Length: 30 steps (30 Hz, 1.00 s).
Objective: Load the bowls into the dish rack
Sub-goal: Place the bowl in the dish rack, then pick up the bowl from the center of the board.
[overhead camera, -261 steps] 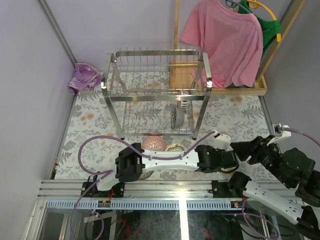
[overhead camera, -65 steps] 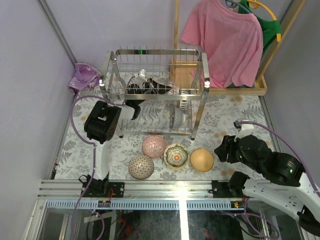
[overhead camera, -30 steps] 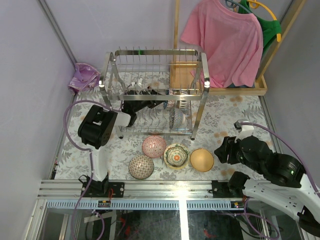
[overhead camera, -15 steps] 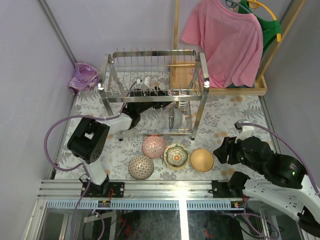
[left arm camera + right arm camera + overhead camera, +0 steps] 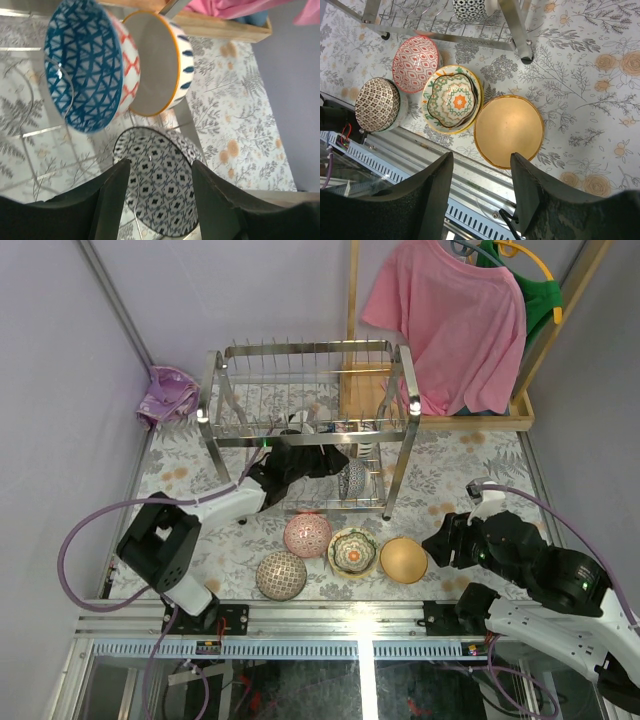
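Four bowls are sitting loose on the table [image 5: 480, 470] in the lower middle of the overhead view: pink [image 5: 307, 534], brown-patterned [image 5: 282, 574], flowered [image 5: 352, 551] and tan [image 5: 403, 560]. The dish rack [image 5: 240, 439] is standing in the upper middle, its wires screening the left gripper [image 5: 322, 454] in the lower tier. The left wrist view is showing its fingers [image 5: 107, 200] parted and empty, partly covering a black-and-white bowl [image 5: 160, 185] beyond, with rack wires blurring past a blue bowl [image 5: 85, 65] and an orange-rimmed bowl [image 5: 157, 62]. The right gripper [image 5: 481, 160] is hanging spread and empty over the tan bowl.
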Each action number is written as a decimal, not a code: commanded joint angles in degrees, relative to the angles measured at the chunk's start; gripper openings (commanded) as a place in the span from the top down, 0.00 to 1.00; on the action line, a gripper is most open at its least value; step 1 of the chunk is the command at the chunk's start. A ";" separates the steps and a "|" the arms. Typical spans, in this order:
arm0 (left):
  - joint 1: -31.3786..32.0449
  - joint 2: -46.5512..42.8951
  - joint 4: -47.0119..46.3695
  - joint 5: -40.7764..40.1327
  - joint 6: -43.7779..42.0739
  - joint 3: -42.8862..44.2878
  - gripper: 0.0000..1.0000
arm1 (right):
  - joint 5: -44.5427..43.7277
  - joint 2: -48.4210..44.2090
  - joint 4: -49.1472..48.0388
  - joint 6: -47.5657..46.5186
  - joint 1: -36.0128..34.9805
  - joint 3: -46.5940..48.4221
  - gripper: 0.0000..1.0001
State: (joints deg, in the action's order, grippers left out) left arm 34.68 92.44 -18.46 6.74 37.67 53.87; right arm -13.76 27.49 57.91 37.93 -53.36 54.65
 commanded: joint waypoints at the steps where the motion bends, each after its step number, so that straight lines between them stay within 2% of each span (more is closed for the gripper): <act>1: 3.62 -7.00 16.77 0.67 2.15 0.38 0.49 | 4.30 0.81 -1.55 -1.82 -0.15 -0.21 0.43; 7: 6.95 -11.22 24.36 -3.37 2.17 0.34 0.49 | 5.27 1.64 -2.88 -1.56 -0.13 -1.37 0.43; 14: 9.27 -14.02 28.48 -8.57 0.15 0.54 0.49 | 6.46 1.96 -4.44 -1.46 -0.12 -2.32 0.43; 16: 9.18 -14.24 25.78 -4.99 -1.66 -0.76 0.50 | 6.68 1.98 -4.63 -1.47 -0.10 -2.36 0.43; 18: 9.16 -14.57 20.41 2.11 -4.12 -3.17 0.52 | 6.96 2.03 -4.72 -1.46 -0.11 -2.60 0.43; 22: 7.60 -12.27 17.42 7.74 -7.27 -5.42 0.54 | 7.57 2.29 -5.07 -1.37 -0.12 -2.85 0.43; 26: 3.61 -8.23 9.90 21.11 -7.52 -7.40 0.56 | 7.87 2.52 -5.18 -1.12 -0.16 -3.14 0.43; 30: 3.96 -3.17 6.78 32.14 -7.33 -5.55 0.57 | 7.96 2.81 -5.17 -1.06 -0.13 -3.29 0.43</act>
State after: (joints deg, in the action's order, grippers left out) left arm 38.50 85.08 -12.73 12.19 28.99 46.94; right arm -9.56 29.47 53.25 38.20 -53.36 51.44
